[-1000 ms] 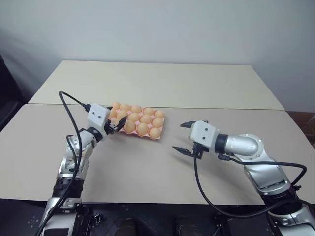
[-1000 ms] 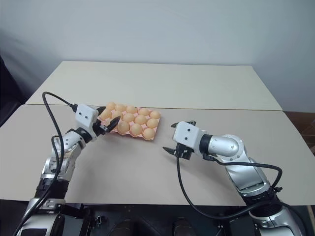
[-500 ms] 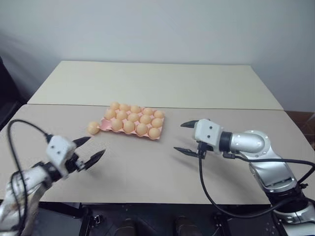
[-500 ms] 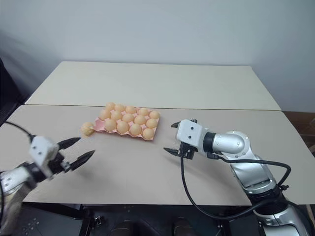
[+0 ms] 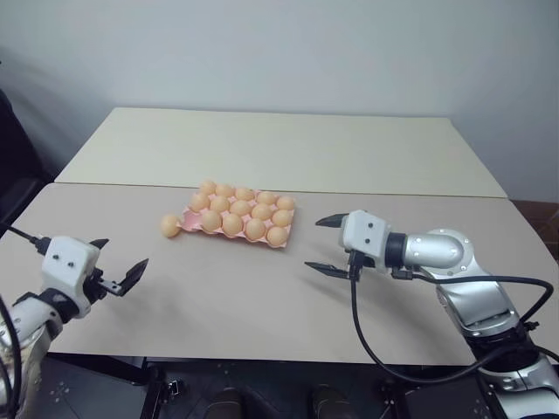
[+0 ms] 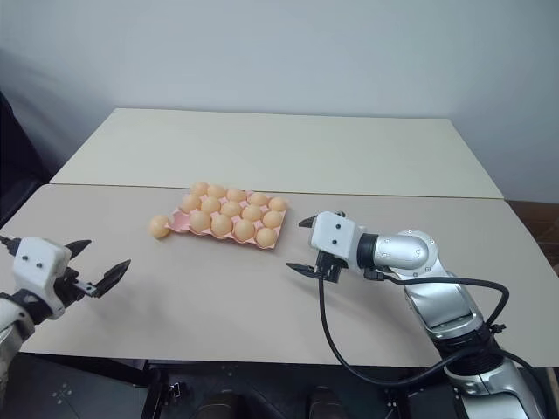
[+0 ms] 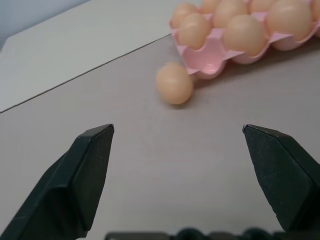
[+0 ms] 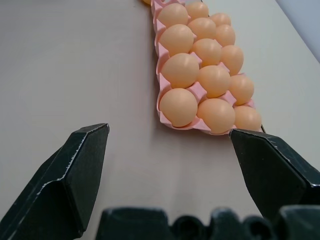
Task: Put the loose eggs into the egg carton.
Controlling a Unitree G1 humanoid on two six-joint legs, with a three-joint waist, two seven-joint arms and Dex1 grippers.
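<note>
Two tables stand end to end under a plain pale wall (image 5: 279, 44). The near table (image 5: 262, 305) has a beige-grey top; the far table (image 5: 288, 148) is a lighter cream. Their edges meet along a straight seam (image 5: 393, 194) that runs across the view. The far table's top is bare. At the left edge, beside the tables, a dark shape (image 5: 13, 166) rises; what it is cannot be told. At the right edge, past the tables' corner, a strip of reddish-brown floor (image 5: 540, 214) shows.
</note>
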